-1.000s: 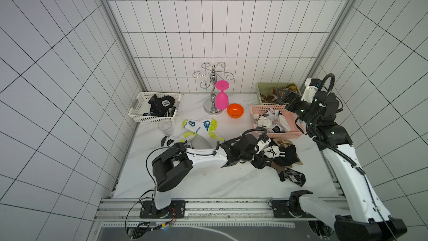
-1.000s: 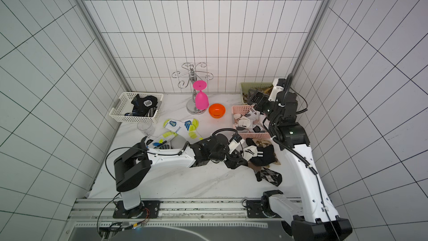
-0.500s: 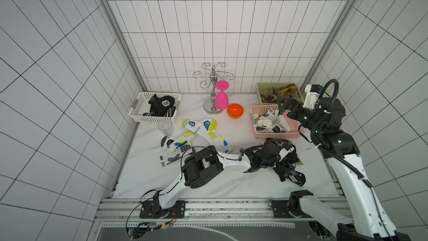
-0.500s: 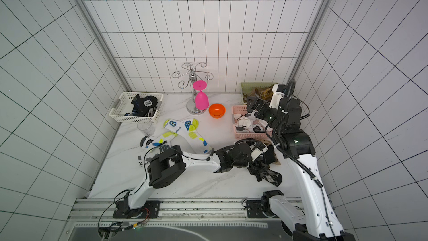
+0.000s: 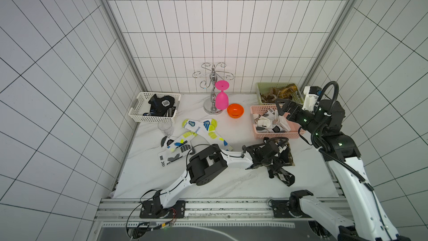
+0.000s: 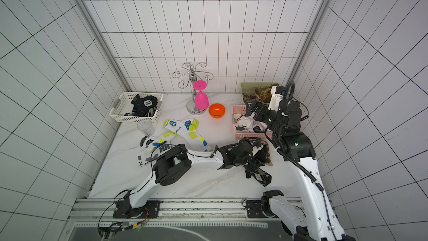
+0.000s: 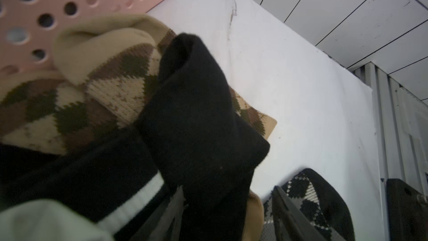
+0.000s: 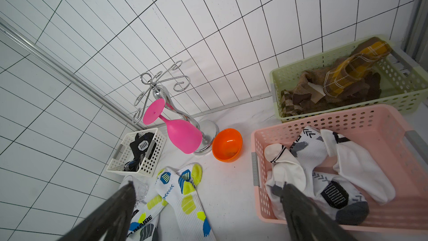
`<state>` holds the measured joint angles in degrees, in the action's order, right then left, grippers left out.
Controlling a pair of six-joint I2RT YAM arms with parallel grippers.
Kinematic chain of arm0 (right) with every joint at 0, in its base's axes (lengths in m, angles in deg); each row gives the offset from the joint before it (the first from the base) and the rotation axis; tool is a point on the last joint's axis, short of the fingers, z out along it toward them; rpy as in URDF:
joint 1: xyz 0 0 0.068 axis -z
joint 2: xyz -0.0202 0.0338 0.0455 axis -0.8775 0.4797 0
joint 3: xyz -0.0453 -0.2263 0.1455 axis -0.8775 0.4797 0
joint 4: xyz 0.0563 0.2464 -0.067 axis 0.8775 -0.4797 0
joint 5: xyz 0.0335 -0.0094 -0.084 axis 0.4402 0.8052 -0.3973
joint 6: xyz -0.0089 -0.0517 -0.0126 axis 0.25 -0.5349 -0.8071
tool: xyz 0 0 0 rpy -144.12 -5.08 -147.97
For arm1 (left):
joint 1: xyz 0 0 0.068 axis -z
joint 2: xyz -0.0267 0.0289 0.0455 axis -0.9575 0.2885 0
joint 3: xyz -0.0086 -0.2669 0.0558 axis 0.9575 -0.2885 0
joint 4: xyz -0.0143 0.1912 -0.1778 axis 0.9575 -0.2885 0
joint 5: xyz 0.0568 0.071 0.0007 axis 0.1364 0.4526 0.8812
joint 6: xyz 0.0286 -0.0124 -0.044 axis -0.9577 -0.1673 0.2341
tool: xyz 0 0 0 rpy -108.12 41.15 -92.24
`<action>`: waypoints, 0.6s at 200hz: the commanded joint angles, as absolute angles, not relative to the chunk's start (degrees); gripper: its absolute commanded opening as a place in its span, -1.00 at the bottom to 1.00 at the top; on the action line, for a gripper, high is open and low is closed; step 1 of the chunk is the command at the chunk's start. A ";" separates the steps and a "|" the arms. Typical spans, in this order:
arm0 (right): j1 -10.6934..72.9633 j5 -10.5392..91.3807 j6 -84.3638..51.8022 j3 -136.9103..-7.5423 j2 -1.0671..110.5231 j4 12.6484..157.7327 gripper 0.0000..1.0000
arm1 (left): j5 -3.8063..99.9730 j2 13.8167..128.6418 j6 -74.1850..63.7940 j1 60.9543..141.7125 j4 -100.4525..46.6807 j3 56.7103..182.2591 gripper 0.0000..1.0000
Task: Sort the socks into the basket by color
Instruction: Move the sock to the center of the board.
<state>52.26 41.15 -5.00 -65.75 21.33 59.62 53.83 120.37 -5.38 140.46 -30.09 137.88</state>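
Left claw point(image 6: 251, 161) amid dark socks point(image 6: 262, 174), near pink basket point(image 6: 240, 134).

Left arm point(image 5: 232, 159): elbow folded, forearm stretched low toward robot's right side. Left gripper point(image 7: 225, 191): jaws partly apart, black sock point(image 7: 199, 117) between fingers point(image 7: 293, 214); real grip was not clear. Right arm point(image 5: 347, 170): raised high, wrist bent forward. Right gripper point(image 8: 208, 188): hung in air, jaws stood wide apart.

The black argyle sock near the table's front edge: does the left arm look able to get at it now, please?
Probably yes: the left pincer sits in the sock pile beside the black argyle sock, which lies mostly uncovered. A plain black sock between its open fingers might need clearing.
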 commanded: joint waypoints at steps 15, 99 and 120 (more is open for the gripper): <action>51.75 40.91 -5.72 -62.41 20.01 59.12 0.98 | 60.54 113.41 0.12 138.00 -40.60 123.53 0.24; 51.82 41.29 -6.79 -59.22 19.88 59.00 0.98 | 62.55 89.07 1.89 132.11 -41.67 101.61 0.23; 51.80 42.09 -7.95 -59.39 20.74 57.99 0.98 | 62.98 83.23 0.34 131.44 -42.83 101.30 0.23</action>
<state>52.23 41.11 -6.16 -61.84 20.56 59.09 61.09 88.72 1.11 132.02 -39.86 101.69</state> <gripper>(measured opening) 0.991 0.616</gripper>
